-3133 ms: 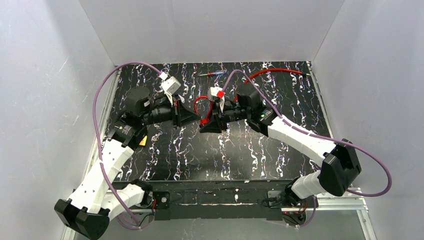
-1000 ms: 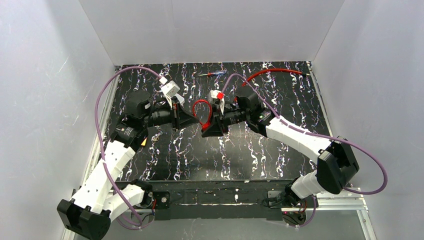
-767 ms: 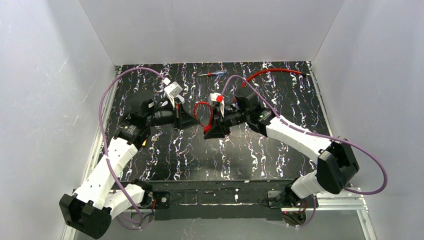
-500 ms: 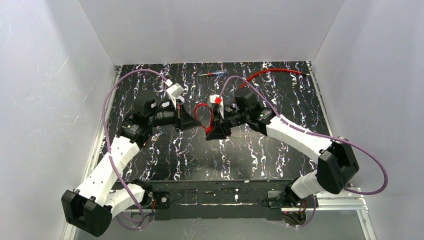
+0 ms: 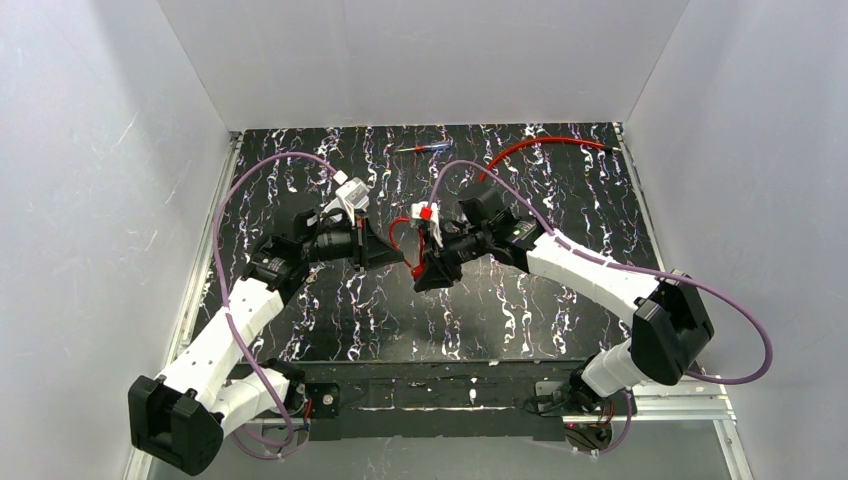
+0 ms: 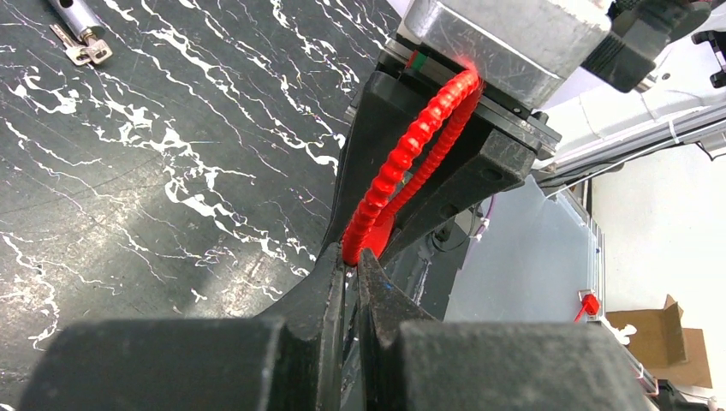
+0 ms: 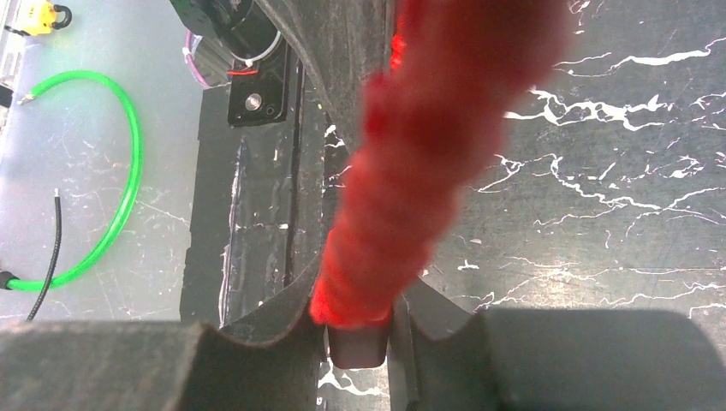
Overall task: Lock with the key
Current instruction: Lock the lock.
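Above the middle of the black, white-veined surface [image 5: 500, 310] the two arms meet tip to tip, with the red cable lock [image 6: 411, 150] between them and lifted off the surface. The right claw [image 7: 364, 295] is clamped partway on the lock: its fingers sit on either side of a dark block [image 7: 355, 347] at the end of the ribbed red cable. From there the cable runs up between them as a narrow loop. The left claw [image 6: 351, 257] comes in from the left and is pinched closed. Its tips touch the red cable at the other end of the loop from the dark block. Whether anything thin is held between its fingers cannot be told. A small silver key [image 6: 84, 53] lies flat on the far part of the surface, touching the end of a metal cylinder [image 6: 73, 15], well apart from both claws. A second red cable [image 5: 545, 145] lies curved along the far right of the surface. Off the near edge, below the surface, a green cable [image 7: 128, 171] curls on a pale floor.
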